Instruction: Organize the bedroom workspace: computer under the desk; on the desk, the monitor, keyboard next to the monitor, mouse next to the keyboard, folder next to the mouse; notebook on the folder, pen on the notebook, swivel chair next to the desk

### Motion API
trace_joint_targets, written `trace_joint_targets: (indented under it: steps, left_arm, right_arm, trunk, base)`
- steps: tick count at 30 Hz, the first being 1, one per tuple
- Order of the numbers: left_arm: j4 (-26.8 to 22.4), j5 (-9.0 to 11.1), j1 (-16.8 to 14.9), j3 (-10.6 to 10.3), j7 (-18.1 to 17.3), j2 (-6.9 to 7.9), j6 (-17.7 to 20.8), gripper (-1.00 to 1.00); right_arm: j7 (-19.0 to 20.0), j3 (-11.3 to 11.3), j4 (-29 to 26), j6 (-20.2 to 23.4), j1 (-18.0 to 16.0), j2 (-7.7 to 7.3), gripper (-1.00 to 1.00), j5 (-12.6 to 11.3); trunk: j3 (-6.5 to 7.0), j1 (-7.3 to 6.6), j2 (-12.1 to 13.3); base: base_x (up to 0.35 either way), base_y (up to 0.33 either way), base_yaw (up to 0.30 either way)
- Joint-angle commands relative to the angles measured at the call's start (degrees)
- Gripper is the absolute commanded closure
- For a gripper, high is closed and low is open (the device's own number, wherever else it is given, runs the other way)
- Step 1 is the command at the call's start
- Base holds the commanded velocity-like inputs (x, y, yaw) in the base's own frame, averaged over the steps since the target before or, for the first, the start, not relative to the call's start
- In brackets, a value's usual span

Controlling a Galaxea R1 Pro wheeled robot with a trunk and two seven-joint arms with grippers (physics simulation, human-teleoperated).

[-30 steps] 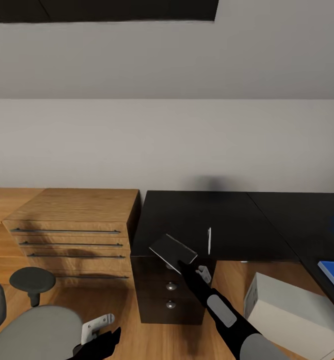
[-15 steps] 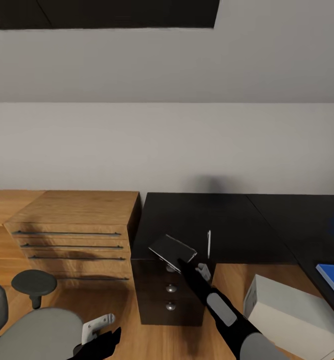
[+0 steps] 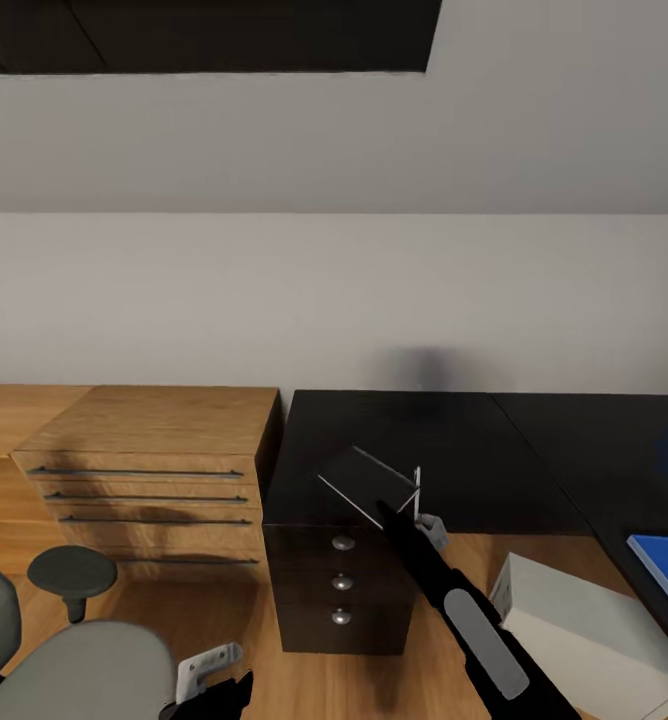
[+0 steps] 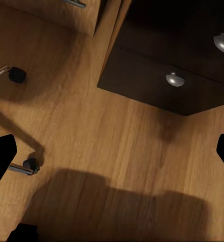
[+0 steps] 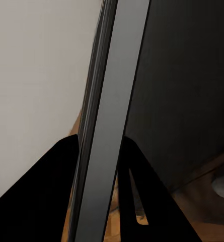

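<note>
The right gripper (image 3: 386,508) pinches the notebook (image 3: 367,484), a dark-covered book with pale edges, tilted over the desk's (image 3: 444,450) front edge beside the pen (image 3: 417,491). The left gripper (image 4: 112,156) hangs spread wide, empty.

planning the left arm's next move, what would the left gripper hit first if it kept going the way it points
Most likely the wooden floor: the left gripper looks down at bare boards beside the desk drawer unit, though depth is unclear.
</note>
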Motion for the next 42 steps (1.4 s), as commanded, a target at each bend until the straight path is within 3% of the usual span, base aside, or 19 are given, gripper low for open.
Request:
trace_joint_targets:
  steps: [1, 3, 6, 12, 16, 22, 28, 31, 42]
  left_arm:
    - [0.27, 0.61, -0.01, -0.1, 0.41, -0.03, -0.35, -1.0]
    - [2.1, 0.6, 0.05, -0.88, 0.43, -0.03, -3.43, -1.0]
    - [6.93, 0.55, 0.07, -1.12, 0.35, -0.03, -6.58, -1.0]
    - [16.02, 0.4, 0.06, -1.43, 0.1, -0.03, -10.02, -1.0]
    - [18.43, 0.34, 0.05, -1.47, -0.05, -0.03, -10.36, -1.0]
    - [20.84, 0.33, 0.05, -1.82, -0.08, -0.03, -12.74, -1.0]
    - [21.16, 0.29, 0.06, -1.88, -0.09, -0.03, -14.87, -1.0]
    - [21.22, 0.32, 0.04, -1.88, -0.09, -0.03, -15.03, -1.0]
    - [21.27, 0.35, 0.06, -1.88, -0.09, -0.03, -15.07, -1.0]
  right_arm:
    - [-0.37, 0.07, -1.12, 0.12, 0.49, -0.45, 1.0, -0.67]
    - [-1.81, -0.05, -5.56, 0.18, 2.03, -2.85, 1.0, -1.08]
    - [-1.98, -0.04, -7.57, 0.37, 2.49, -6.07, 1.0, -1.3]
    - [-2.11, -0.19, -8.04, 0.28, 2.61, -8.14, 1.0, -1.9]
    - [-2.06, -0.45, -8.27, 0.15, 2.62, -9.98, 1.0, -2.0]
    - [-2.41, -2.63, -8.08, 0.1, 2.62, -10.59, 1.0, -2.03]
    - [-2.8, -7.17, -5.88, 0.17, 2.64, -10.69, 1.0, -2.26]
    - [-2.84, -10.8, -4.28, 0.33, 2.66, -10.7, 1.0, -2.29]
    - [-2.92, -17.08, -2.16, 0.74, 2.69, -10.7, 1.0, -2.29]
  trunk:
    - [0.14, -0.22, 0.39]
    - [0.5, -0.66, 1.19]
    - [1.04, -1.32, 2.39]
    - [2.11, -2.64, 4.8]
    - [2.29, -2.86, 5.2]
    - [2.29, -2.86, 5.2]
    - [2.29, -2.86, 5.2]
    - [2.29, -2.86, 5.2]
    - [2.29, -2.86, 5.2]
  base:
    - [0.0, 0.0, 0.0]
    - [0.0, 0.0, 0.0]
    - [0.0, 0.0, 0.0]
    - [0.0, 0.0, -0.037]
    - [0.0, 0.0, -0.222]
    - [0.0, 0.0, -0.281]
    - [0.0, 0.0, -0.295]
    - [0.0, 0.0, -0.297]
    - [0.0, 0.0, -0.297]
